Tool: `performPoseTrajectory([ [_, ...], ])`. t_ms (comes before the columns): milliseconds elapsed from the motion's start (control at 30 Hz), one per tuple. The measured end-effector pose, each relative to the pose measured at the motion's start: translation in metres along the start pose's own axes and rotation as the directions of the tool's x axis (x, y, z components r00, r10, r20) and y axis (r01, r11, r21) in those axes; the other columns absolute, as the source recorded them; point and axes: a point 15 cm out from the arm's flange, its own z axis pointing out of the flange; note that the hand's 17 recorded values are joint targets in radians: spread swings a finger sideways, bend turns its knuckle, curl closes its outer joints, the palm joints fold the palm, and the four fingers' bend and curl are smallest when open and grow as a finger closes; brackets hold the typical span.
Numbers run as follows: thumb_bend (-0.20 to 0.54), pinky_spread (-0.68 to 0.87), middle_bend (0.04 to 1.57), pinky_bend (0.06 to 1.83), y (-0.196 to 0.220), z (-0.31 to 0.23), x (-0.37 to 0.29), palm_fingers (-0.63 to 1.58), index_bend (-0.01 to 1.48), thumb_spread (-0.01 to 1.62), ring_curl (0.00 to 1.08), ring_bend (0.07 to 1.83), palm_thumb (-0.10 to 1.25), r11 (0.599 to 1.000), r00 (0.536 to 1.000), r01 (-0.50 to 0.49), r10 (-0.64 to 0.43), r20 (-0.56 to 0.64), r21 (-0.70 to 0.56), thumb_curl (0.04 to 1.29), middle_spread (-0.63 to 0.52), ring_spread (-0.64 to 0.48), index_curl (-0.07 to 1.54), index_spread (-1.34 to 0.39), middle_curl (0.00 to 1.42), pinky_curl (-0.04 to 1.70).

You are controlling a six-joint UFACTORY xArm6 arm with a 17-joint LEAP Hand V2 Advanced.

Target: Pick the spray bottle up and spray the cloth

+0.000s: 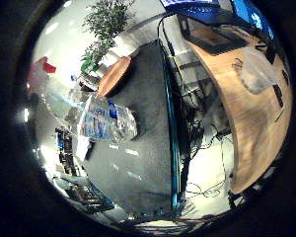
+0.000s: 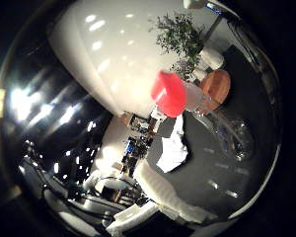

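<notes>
Robot hand (image 2: pixel 158 202) shows only as pale finger parts at the near edge of the thumb-side view, reaching in over a dark grey mat (image 1: pixel 143 148); whether the fingers are released or clenched cannot be told, and they do not look to be grasping anything.

Out ahead of the palm stands the spray bottle (image 2: pixel 187 98), apart from the fingers and not yet touched. It is clear plastic with a bright red spray head (image 2: pixel 168 93) and a blue-and-white label (image 1: pixel 96 126) on its body. Its long axis seems to run upright from the mat, with the red head toward the thumb side of the palm, though the wide lens bends this.

White cloth (image 2: pixel 173 148) lies crumpled on the mat just beside the bottle, between the bottle and the hand. Farther off are a round wooden board (image 2: pixel 216 86), a leafy plant (image 2: pixel 180 34) and, to one side, a curved wooden desk (image 1: pixel 246 113).

Judging by this, the reach is unfinished.
</notes>
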Motion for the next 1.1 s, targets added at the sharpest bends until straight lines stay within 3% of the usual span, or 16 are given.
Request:
performPoseTrajectory([
  [767, -0.02, 0.26, 0.25, 0.32, -0.012, 0.093, -0.029, 0.06, 0.14, 1.15, 0.29, 0.29, 0.48, 0.992, 0.995, 0.066, -0.057, 0.083, -0.105, 0.26, 0.1, 0.07, 0.24, -0.18, 0.34, 0.33],
  [1100, -0.016, 0.13, 0.38, 0.33, -0.021, 0.107, -0.044, 0.31, 0.15, 1.15, 0.29, 0.4, 0.52, 0.993, 0.991, 0.084, -0.074, 0.114, -0.083, 0.27, 0.02, 0.02, 0.25, -0.2, 0.38, 0.31],
])
